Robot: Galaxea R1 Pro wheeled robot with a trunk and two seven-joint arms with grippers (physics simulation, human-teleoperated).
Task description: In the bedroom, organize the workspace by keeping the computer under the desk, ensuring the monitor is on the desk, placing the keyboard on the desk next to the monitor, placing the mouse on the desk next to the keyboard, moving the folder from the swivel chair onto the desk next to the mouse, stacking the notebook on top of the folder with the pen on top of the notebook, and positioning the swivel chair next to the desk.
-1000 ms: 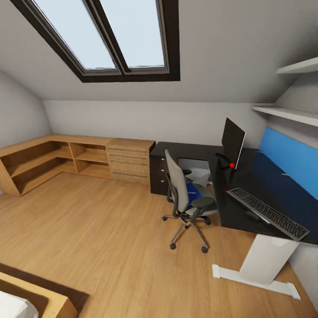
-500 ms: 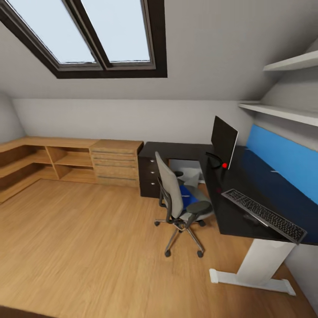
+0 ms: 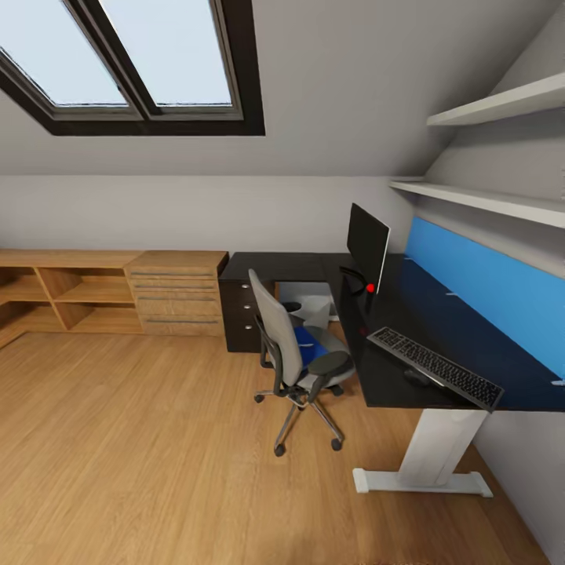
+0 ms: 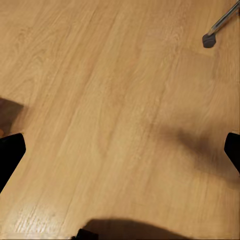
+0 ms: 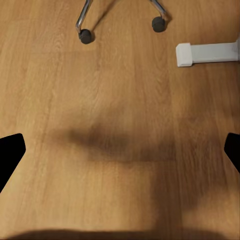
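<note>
Approach step, nothing held. Grey swivel chair on star base (image 3: 302, 357), bright blue flat folder (image 3: 311, 345) on its seat; black L-shaped desk (image 3: 439, 329) carries black flat monitor (image 3: 367, 245), slim dark-keyed keyboard (image 3: 434, 366). Both grippers' jaws spread, empty, over floor. Next: close in, reach folder.

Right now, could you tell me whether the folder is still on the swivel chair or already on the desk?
On the chair: the blue folder lies on the seat of the swivel chair, behind its backrest, not on the black desk.
</note>
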